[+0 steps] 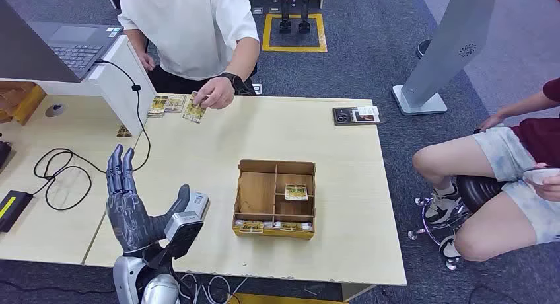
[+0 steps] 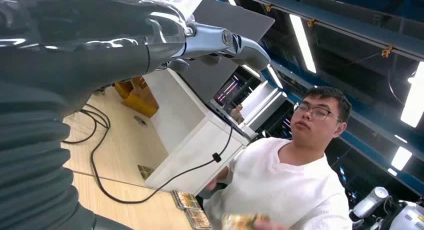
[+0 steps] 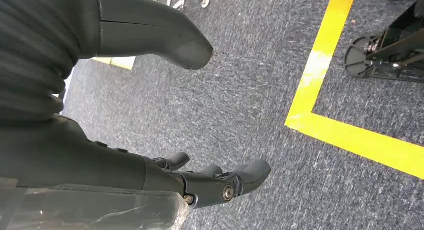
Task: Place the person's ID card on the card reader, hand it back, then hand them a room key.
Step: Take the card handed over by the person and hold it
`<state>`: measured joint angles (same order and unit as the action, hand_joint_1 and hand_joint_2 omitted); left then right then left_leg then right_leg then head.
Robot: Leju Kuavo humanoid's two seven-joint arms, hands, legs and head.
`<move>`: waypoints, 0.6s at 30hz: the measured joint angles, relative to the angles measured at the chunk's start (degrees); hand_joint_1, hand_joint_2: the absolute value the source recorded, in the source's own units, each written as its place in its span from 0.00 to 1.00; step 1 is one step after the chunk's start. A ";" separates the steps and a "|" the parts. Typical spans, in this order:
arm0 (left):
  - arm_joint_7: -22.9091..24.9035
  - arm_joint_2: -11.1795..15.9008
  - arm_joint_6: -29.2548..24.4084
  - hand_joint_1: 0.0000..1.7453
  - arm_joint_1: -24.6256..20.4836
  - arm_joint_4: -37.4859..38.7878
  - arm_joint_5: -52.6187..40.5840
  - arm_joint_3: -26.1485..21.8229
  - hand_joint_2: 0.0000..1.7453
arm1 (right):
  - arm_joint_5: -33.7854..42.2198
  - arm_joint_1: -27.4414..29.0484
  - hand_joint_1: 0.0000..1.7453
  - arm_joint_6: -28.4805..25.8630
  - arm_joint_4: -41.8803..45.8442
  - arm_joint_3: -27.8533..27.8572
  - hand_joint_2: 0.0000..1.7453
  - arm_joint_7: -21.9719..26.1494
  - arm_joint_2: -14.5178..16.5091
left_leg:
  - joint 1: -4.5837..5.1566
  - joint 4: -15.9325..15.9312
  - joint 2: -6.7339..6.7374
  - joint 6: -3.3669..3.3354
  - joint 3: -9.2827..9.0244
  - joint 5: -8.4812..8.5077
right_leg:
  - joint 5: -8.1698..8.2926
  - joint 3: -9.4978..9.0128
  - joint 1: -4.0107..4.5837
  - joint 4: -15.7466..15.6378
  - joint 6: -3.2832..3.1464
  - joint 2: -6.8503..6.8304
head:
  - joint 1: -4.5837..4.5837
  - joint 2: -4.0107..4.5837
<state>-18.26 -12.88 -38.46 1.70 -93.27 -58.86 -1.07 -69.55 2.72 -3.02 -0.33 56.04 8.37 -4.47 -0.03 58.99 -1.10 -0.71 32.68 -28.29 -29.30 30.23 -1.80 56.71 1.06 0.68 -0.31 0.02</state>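
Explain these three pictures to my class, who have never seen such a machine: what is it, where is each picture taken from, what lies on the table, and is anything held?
It is a humanoid robot. The head view looks down from its body at a table. Its left robot hand is raised, open and empty. A person's hand holds a card at the far edge. A wooden box with cards stands mid-table; a laptop sits at the left. The wrist views come from cameras behind each hand: the left one looks up at the person, and the right robot hand hangs empty above the floor.
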 joint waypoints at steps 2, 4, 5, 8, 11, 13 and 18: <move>0.07 0.07 0.01 0.00 -0.07 0.16 0.05 0.02 1.00 | 0.05 -0.01 0.00 0.08 0.00 0.00 1.00 0.00 0.03 | 0.00 0.00 0.00 0.00 0.00 0.00 | 0.00 0.00 0.00 0.00 0.00 0.00 | 0.00 0.00; 0.14 0.16 0.01 0.00 -0.17 0.38 0.12 0.06 1.00 | 0.10 -0.02 0.00 0.17 0.00 0.00 1.00 0.00 0.08 | 0.00 0.00 0.00 0.00 0.00 0.00 | 0.00 0.00 0.00 0.00 0.00 0.00 | 0.00 0.00; 0.14 0.18 0.01 0.00 -0.20 0.44 0.13 0.06 1.00 | 0.11 -0.02 0.00 0.20 0.00 0.00 1.00 0.00 0.10 | 0.00 0.00 0.00 0.00 0.00 0.00 | 0.00 0.00 0.00 0.00 0.00 0.01 | 0.00 0.00; 0.15 0.20 0.01 0.00 -0.25 0.62 0.16 0.08 1.00 | 0.11 -0.02 0.00 0.22 0.00 0.00 1.00 0.00 0.12 | 0.00 0.00 0.00 0.00 0.00 0.00 | 0.00 0.00 0.00 0.00 0.00 0.01 | 0.00 0.00; 0.17 0.21 0.01 0.00 -0.28 0.72 0.20 0.09 1.00 | 0.11 -0.02 0.00 0.25 0.00 0.00 1.00 0.01 0.12 | 0.00 0.00 0.00 0.00 0.00 0.00 | 0.00 0.00 0.00 0.00 0.00 0.01 | 0.00 0.00; 0.25 0.26 0.01 0.00 -0.42 0.76 0.34 0.13 1.00 | 0.17 -0.04 0.00 0.33 0.00 0.00 1.00 0.05 0.12 | 0.00 0.00 0.00 0.00 0.00 0.00 | 0.00 0.01 0.00 0.00 0.00 0.01 | 0.00 0.00; 0.68 0.92 0.01 0.00 -1.24 1.22 1.77 1.05 1.00 | 0.24 -0.19 0.00 0.44 0.00 0.00 1.00 0.17 0.12 | 0.00 0.00 0.01 0.00 -0.01 0.00 | 0.00 0.00 0.00 0.00 0.00 0.01 | 0.01 0.00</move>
<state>-17.58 -11.96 -38.45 0.46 -92.05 -57.09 -0.02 -69.31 2.52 -2.58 -0.33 56.04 8.54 -4.35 -0.03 58.99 -1.09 -0.71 32.68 -28.29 -29.30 30.23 -1.80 56.71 1.06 0.69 -0.30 0.02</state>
